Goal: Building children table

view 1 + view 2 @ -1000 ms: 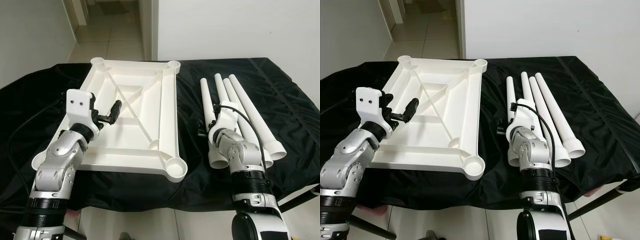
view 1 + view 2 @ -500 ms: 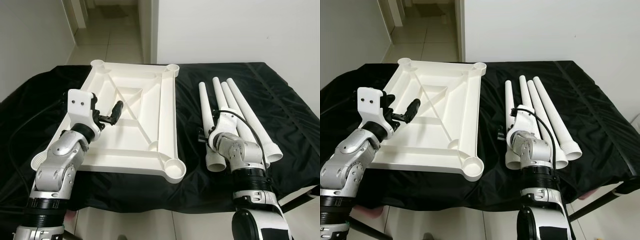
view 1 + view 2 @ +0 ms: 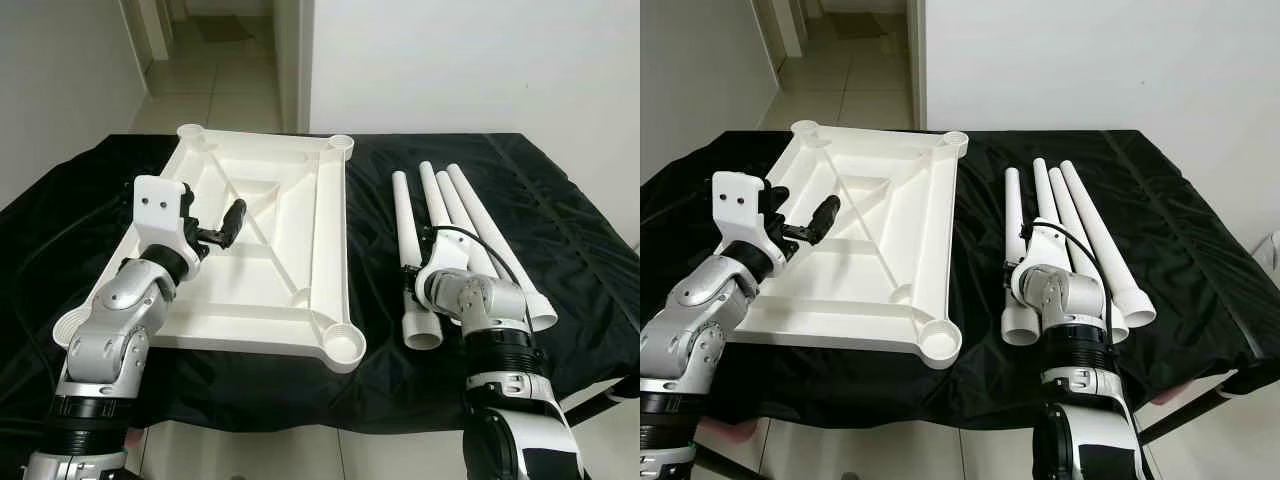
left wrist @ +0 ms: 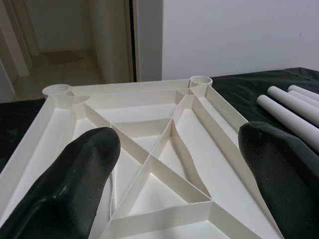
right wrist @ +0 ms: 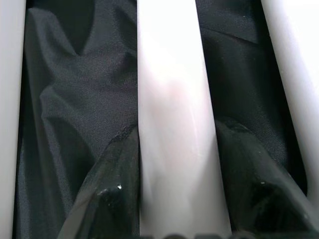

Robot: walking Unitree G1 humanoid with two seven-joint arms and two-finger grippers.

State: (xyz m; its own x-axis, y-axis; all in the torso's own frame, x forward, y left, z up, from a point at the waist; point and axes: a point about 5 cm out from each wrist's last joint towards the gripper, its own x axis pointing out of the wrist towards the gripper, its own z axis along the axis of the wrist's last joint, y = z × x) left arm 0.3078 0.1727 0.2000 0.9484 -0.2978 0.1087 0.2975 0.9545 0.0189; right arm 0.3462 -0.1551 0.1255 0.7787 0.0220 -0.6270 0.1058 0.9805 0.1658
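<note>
The white table top [image 3: 262, 262] lies upside down on the black cloth, ribs and corner sockets facing up. Four white legs [image 3: 470, 215] lie side by side to its right. My left gripper [image 3: 230, 218] hovers open over the top's left half; between its fingers [image 4: 82, 169] the wrist view looks onto the crossed ribs [image 4: 159, 154]. My right gripper [image 5: 177, 130] is down on the legs near their wide ends. It straddles the leftmost leg [image 5: 172, 99], a black finger [image 5: 117, 189] pressed on each side. That grip shows just left of the silver wrist [image 3: 455, 290].
The black cloth [image 3: 570, 230] covers the whole table and hangs over its front edge. Tiled floor and a hallway opening lie beyond the far left corner; a white wall stands behind the table.
The camera has tilted a little, shifting the scene. My right wrist has dropped lower onto the legs. The left arm has kept its place over the table top.
</note>
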